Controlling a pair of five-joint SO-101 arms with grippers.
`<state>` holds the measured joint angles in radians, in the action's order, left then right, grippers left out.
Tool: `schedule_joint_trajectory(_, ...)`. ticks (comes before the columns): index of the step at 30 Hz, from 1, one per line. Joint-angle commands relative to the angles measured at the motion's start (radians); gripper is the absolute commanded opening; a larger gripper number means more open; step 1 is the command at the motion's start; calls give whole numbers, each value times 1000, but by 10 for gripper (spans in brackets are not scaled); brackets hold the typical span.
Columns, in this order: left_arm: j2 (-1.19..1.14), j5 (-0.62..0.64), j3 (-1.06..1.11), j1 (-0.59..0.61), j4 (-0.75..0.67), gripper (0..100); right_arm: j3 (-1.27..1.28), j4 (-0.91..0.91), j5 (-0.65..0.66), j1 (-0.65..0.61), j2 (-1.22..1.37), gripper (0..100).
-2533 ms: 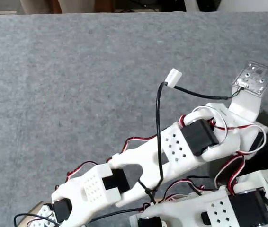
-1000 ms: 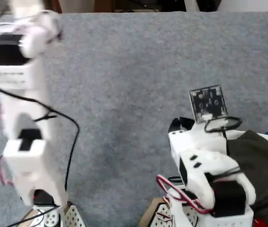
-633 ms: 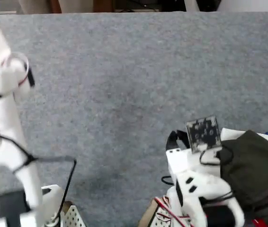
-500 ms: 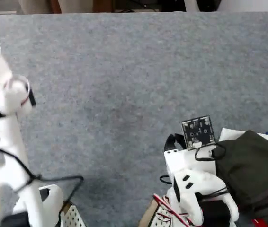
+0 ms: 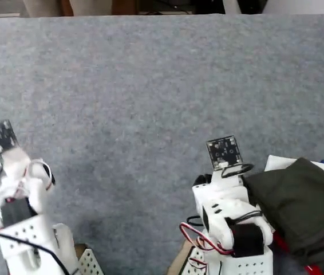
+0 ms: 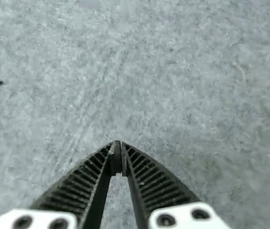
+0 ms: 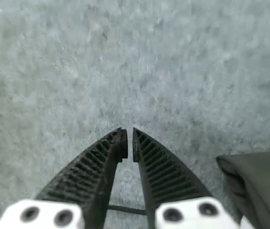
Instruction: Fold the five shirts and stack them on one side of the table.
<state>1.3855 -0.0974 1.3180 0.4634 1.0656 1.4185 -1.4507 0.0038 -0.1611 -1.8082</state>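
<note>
A stack of folded shirts lies at the table's near right corner, with a dark olive shirt (image 5: pixel 299 195) on top and a white one (image 5: pixel 276 162) showing beneath it. The right arm (image 5: pixel 228 220) sits folded just left of the stack. In its wrist view my right gripper (image 7: pixel 127 142) is shut with nothing in it, hanging over bare grey felt, and the dark olive shirt (image 7: pixel 264 183) lies beside it. The left arm (image 5: pixel 19 212) is folded at the near left. My left gripper (image 6: pixel 116 157) is shut on nothing above the felt.
Grey felt table cover (image 5: pixel 150 86) stretches across the middle and far side. Slivers of red (image 5: pixel 282 244) and blue (image 5: pixel 323 162) cloth peek from the stack. Arm bases and cables crowd the near edge.
The left arm swung from reaching over the right side to the left, then folded down at the near left. The right arm swung left and came down beside the stack.
</note>
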Motion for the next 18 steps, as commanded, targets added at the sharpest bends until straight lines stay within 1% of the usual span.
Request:
schedule_joint_trajectory(1, 185, -2, 109, 11, -29, 20, 30, 18, 8, -7, -114, 34)
schedule_joint_trajectory(6, 438, -3, 265, 6, -26, 20, 110, 58, 6, -7, -114, 34)
schedule_joint_trajectory(7, 458, -3, 284, 8, -28, 20, 117, 66, 6, -7, -114, 34)
schedule_joint_trajectory(10, 423, -3, 313, 11, -26, 20, 143, 98, 6, -10, -114, 34)
schedule_joint_trajectory(13, 421, -3, 354, 8, -32, 20, 277, 133, 3, -10, -113, 34)
schedule_joint_trajectory(18, 437, -2, 373, 5, -31, 20, 271, 129, 6, -5, -107, 34)
